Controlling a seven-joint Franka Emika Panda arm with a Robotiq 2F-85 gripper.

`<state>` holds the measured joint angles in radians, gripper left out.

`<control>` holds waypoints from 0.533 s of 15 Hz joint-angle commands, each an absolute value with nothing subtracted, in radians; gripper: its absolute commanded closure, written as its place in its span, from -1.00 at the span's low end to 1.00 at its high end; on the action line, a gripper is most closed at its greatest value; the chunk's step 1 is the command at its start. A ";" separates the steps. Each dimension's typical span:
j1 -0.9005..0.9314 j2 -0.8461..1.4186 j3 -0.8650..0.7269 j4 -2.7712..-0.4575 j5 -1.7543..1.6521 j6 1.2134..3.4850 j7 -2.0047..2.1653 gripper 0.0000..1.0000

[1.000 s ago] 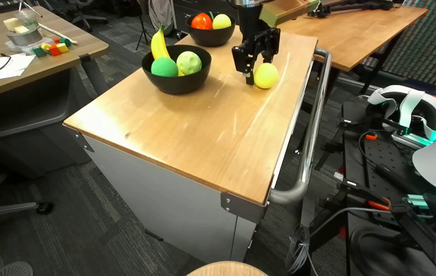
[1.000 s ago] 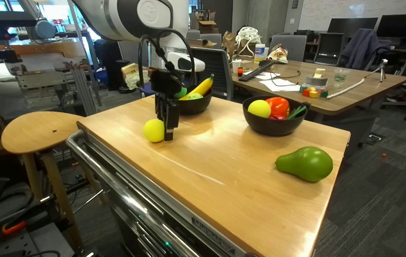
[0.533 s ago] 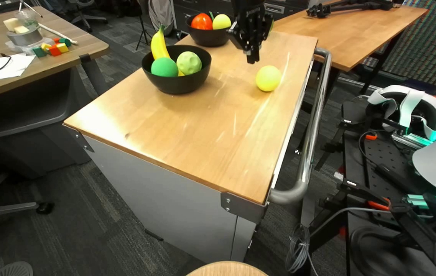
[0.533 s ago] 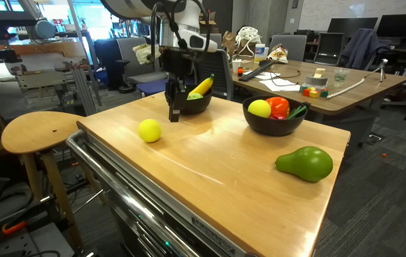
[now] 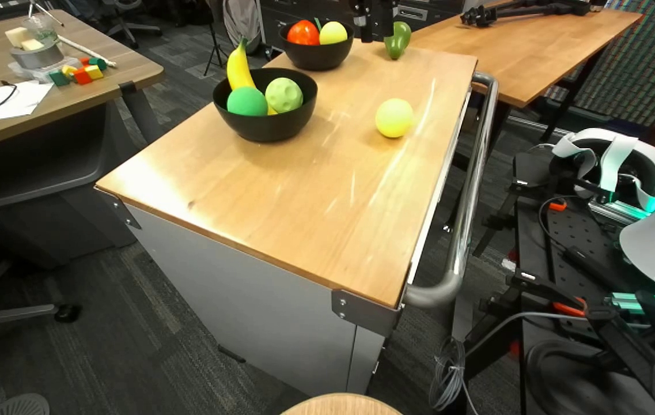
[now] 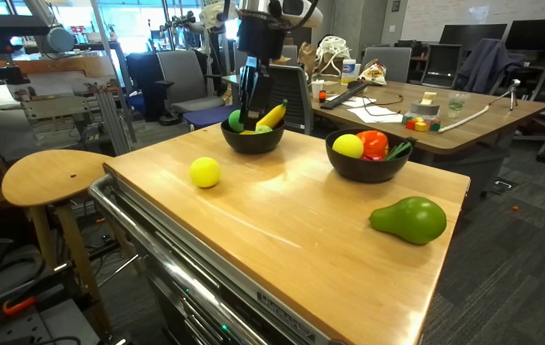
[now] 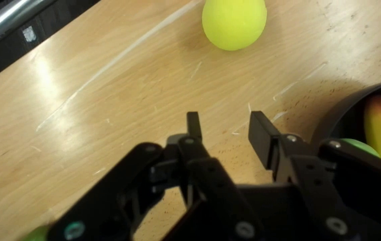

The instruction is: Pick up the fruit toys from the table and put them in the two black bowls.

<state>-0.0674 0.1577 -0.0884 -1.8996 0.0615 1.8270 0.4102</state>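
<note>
An office-like lab: whiteboard [image 6: 469,13], 2 dark monitors [image 6: 473,37], chairs [image 6: 183,79] and carpet [image 6: 507,268] beyond the edges of the desk [image 6: 272,211], a robot arm [image 6: 254,5] above it, a white headset [image 5: 617,158] past its barred edge.

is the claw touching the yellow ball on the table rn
Apart. The wrist view shows it plainly: bare tabletop lies between the claw and the yellow ball, with nothing bridging the gap.

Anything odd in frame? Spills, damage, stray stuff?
Two things. In an exterior view, a small orange piece lies on the floor, maybe dropped; too small to identify. Pale streaks mark the table, likely scratches. No spill visible; both black bowls stand upright.
</note>
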 commanded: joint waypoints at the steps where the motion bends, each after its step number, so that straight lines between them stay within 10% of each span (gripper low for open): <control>1: -0.066 0.185 -0.088 -1.870 0.087 1.793 0.405 -0.53; 4: -0.055 0.201 -0.083 -1.898 0.073 1.815 0.418 -0.96; 8: -0.044 0.227 -0.079 -1.946 0.080 1.855 0.425 -1.00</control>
<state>-0.0549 0.2201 -0.0808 -1.9194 0.0673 1.8264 0.4140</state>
